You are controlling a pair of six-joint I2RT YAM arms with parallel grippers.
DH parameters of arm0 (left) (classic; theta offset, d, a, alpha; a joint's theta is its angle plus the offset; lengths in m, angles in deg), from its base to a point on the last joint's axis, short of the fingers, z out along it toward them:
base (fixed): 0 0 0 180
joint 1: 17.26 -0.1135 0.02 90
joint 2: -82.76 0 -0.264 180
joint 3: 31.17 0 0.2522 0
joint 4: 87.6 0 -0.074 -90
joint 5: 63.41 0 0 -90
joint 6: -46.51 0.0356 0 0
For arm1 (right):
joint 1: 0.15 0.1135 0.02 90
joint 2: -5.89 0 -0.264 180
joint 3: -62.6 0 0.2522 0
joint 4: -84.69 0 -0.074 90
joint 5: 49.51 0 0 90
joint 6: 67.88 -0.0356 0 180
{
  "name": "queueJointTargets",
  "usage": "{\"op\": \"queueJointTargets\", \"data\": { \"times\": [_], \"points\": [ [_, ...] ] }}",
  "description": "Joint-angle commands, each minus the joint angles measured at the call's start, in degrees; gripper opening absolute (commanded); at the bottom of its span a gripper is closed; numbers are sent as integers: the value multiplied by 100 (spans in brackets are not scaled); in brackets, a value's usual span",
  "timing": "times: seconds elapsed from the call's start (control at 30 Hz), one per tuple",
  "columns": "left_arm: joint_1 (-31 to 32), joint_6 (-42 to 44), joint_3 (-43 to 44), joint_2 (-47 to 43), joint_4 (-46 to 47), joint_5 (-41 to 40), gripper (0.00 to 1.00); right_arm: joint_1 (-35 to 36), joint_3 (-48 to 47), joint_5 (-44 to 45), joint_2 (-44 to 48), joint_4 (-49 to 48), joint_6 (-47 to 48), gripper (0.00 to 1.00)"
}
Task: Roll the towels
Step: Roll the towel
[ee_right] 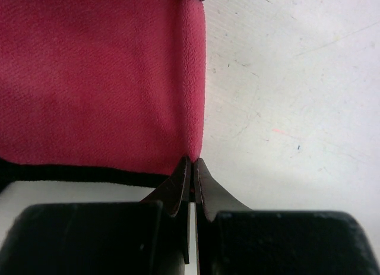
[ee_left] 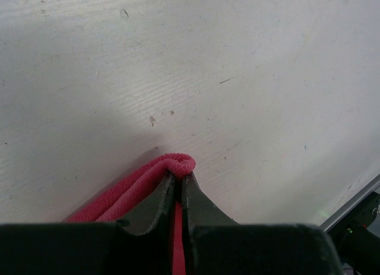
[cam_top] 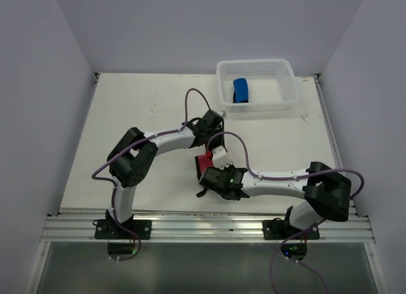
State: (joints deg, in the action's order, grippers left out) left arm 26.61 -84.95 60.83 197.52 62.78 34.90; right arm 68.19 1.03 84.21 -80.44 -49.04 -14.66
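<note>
Pink-red towel (ee_right: pixel 101 73): left hand (ee_left: pixel 180 175) clamped on folded edge; right hand (ee_right: pixel 191 162) together at corner.

**Red towel mostly out of sight**

From above, the red towel (cam_top: pixel 204 162) shows only as a small patch between the two wrists, which cover the rest. In the left wrist view it runs behind the left jaws and off the bottom edge. In the right wrist view it runs off the top and left edges. Whether the right jaws pinch its corner cannot be told.
</note>
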Motion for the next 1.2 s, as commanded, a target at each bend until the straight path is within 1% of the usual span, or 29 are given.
{"op": "queueJointTargets", "data": {
  "times": [0.0, 0.13, 0.3, 0.53, 0.7, 0.73, 0.77, 1.03, 1.17],
  "points": [
    [-380, 348, -80, -261, 1067, -252, 0, 347, -298, 566, -349, 993, 30, 0],
    [-433, 453, -195, -314, 1304, -32, 0, 619, -483, 716, -675, 1099, 47, 0],
    [-476, 612, -282, -393, 1340, 12, 0, 804, -799, 813, -1070, 1301, 117, 0],
    [-564, 805, -502, -393, 1392, 73, 0, 1032, -1274, 839, -2027, 1565, 258, 0],
    [-591, 893, -704, -375, 1489, 100, 0, 1217, -1784, 945, -2669, 1978, 355, 0],
    [-600, 911, -739, -375, 1698, 126, 0, 1243, -1836, 936, -2757, 2013, 373, 0],
    [-608, 972, -853, -358, 1822, 135, 0, 1287, -2011, 910, -3071, 2135, 408, 0],
    [-644, 1069, -1143, -261, 2051, 12, 0, 1393, -2373, 796, -3707, 2365, 513, 0],
    [-644, 1069, -1302, -208, 2174, -67, 0, 1393, -2373, 716, -3664, 2312, 443, 0]
  ]
}}
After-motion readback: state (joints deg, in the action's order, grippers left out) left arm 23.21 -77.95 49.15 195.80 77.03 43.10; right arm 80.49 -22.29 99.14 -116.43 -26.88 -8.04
